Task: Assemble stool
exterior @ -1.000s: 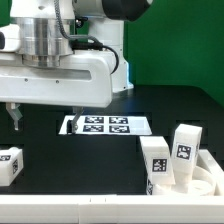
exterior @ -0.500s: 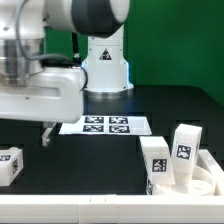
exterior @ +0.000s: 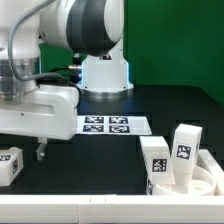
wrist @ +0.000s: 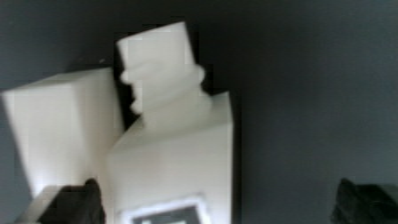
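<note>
The stool's round white seat (exterior: pixel 200 186) lies at the exterior view's right front. Two tagged white legs (exterior: pixel 154 160) (exterior: pixel 186 150) stand on it. Another tagged leg (exterior: pixel 8 165) lies at the far left edge. My gripper (exterior: pixel 40 150) hangs just above the black table, right of that leg; only one grey finger shows there. In the wrist view the gripper (wrist: pixel 217 205) is open, its fingertips (wrist: pixel 63 205) far apart. A tagged white leg (wrist: pixel 178 150) lies partly between them, nearer one finger. One more white piece lies beside it. Nothing is held.
The marker board (exterior: pixel 105 125) lies flat at the middle of the black table. The robot's white base (exterior: pixel 105 70) stands behind it, before a green backdrop. A pale front edge (exterior: pixel 100 210) borders the table.
The hand has come down toward the table and its finger has shifted a little to the exterior view's left. The arm now uncovers the robot base. The jaws stay wide apart.
</note>
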Motion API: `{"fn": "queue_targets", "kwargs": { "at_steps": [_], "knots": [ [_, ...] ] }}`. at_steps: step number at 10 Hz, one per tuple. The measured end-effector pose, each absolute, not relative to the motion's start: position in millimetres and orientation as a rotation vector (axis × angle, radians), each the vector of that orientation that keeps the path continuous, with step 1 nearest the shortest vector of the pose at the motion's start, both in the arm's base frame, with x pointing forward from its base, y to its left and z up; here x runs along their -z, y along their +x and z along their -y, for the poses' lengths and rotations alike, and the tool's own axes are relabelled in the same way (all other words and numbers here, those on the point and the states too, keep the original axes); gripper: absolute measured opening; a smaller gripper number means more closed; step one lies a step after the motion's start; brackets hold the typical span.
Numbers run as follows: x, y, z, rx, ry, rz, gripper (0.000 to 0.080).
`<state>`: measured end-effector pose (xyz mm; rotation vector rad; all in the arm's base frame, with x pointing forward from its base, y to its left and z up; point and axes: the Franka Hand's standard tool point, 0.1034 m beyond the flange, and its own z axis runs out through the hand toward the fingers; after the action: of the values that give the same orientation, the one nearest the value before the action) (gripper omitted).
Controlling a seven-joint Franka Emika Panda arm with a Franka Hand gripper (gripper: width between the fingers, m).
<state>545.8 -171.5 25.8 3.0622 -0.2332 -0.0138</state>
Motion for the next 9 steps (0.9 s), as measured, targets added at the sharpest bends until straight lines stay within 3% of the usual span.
{"fn": "queue_targets", "kwargs": {
  "at_steps": [4,5,6,7,8,9],
  "knots": [
    [-25.0,550.3,161.6,-0.047,3.032,0.292,0.0649],
    [-25.7,552.4,156.2,-0.051,3.032,0.304,0.0525],
    [-25.5,551.9,157.4,-0.050,3.031,0.306,0.0525],
    [-25.5,551.8,157.7,-0.050,3.031,0.308,0.0386],
    [-25.5,551.9,157.9,-0.051,3.031,0.308,0.0318],
    [-25.5,551.9,158.0,-0.050,3.031,0.308,0.0318]
  ]
}}
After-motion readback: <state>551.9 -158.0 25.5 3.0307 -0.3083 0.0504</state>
